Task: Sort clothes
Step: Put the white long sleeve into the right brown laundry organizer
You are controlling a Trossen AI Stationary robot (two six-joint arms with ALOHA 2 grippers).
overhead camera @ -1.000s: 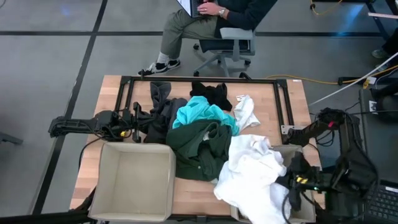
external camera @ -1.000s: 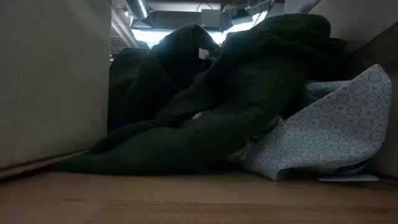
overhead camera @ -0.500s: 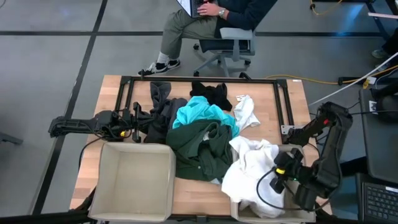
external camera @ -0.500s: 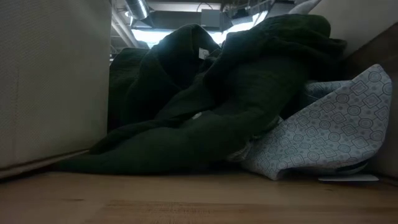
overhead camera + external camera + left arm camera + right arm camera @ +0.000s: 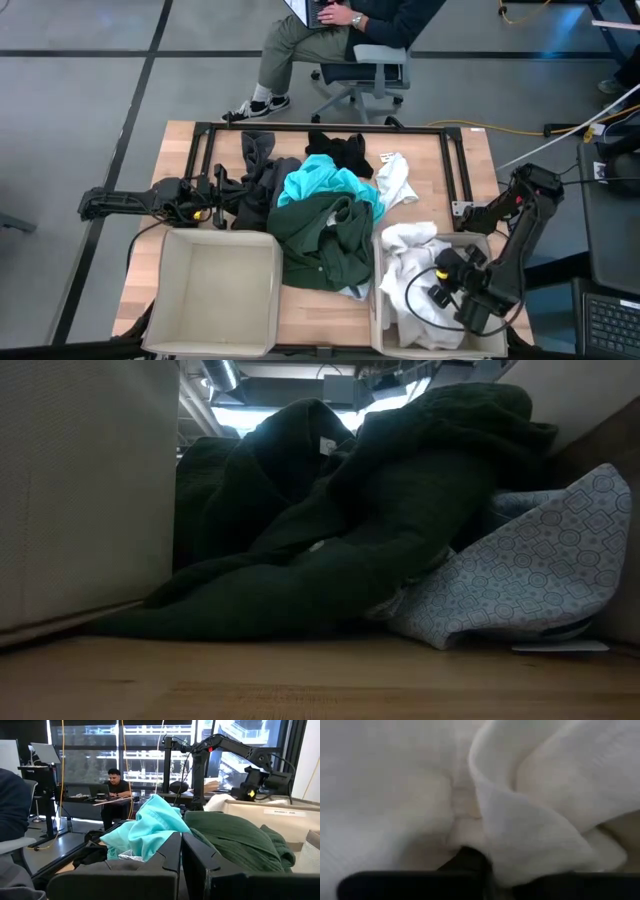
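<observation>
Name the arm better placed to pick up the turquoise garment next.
Left. The left gripper rests beside the pile, near the turquoise garment; the right gripper is down in the right bin with the white garment.

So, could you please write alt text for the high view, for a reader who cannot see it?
The right gripper presses a white garment into the right bin. A dark green garment and a turquoise one lie mid-table. The left bin holds nothing, and the left arm rests at the table's left edge.
</observation>
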